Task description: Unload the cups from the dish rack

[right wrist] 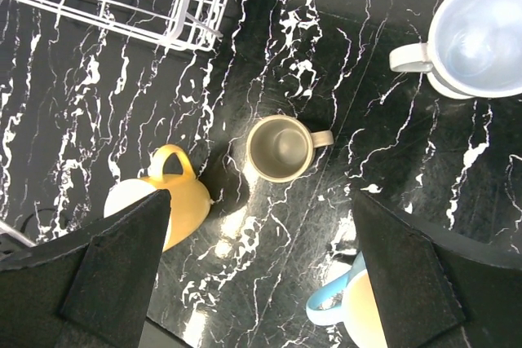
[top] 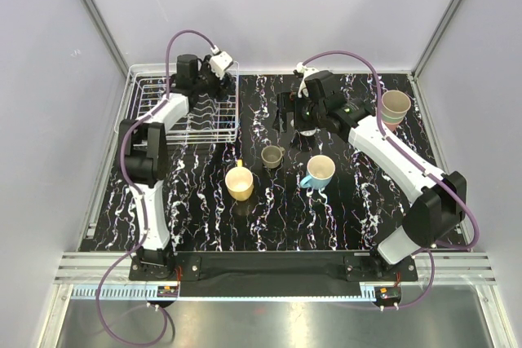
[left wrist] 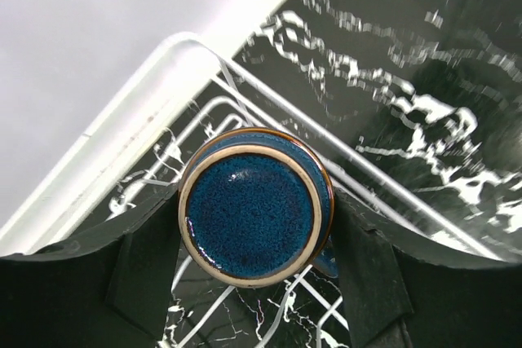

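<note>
The white wire dish rack (top: 155, 91) stands at the back left. My left gripper (top: 210, 83) reaches down into its right end. In the left wrist view it (left wrist: 254, 238) is shut on a navy cup (left wrist: 249, 218) that is upside down, with one finger pressed on each side, over the rack's wires (left wrist: 196, 50). My right gripper (right wrist: 261, 275) hangs open and empty above the table. Under it stand a grey-brown mug (right wrist: 280, 147), a yellow mug (right wrist: 175, 193) and a cyan mug with a cream inside (right wrist: 359, 311).
A pale blue mug (right wrist: 481, 34) stands to the right of the grey-brown one. Stacked tumblers with a tan one on top (top: 395, 107) stand at the back right. The right gripper (top: 294, 120) is just right of the rack. Grey walls close in the black marbled table (top: 269, 226).
</note>
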Controlling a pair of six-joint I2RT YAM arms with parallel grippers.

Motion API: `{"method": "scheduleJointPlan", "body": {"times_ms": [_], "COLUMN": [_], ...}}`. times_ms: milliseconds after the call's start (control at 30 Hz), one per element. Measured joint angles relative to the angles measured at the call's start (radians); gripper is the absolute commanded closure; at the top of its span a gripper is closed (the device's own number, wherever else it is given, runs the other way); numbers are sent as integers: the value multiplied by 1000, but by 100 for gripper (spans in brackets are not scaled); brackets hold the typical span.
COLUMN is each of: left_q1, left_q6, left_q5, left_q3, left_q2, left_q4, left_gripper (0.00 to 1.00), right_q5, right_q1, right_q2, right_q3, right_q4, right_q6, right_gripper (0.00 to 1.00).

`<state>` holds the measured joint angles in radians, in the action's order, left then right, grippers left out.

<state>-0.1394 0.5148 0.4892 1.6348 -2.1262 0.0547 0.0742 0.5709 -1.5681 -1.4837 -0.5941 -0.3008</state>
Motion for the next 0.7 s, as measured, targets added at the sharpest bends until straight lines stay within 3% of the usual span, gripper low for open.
{"method": "scheduleJointPlan", "body": {"times_ms": [367,533,700], "left_q1": [0,0,-9], "left_q6": [-246,-463,-703], "left_q5": [37,129,225], "left_q3": [-87,-147,-269], "left_q2": [219,371,520], "left_q4": [-24,2,167], "left_gripper": [100,100,100], "right_q5": [140,310,417], "right_q1": [-19,-109,-184], "right_q2": [-20,-22,-38], "right_q3": [2,48,80], "right_q4": [96,280,515], "right_q6": [-79,-216,-413], "right_gripper": [1,4,13]}}
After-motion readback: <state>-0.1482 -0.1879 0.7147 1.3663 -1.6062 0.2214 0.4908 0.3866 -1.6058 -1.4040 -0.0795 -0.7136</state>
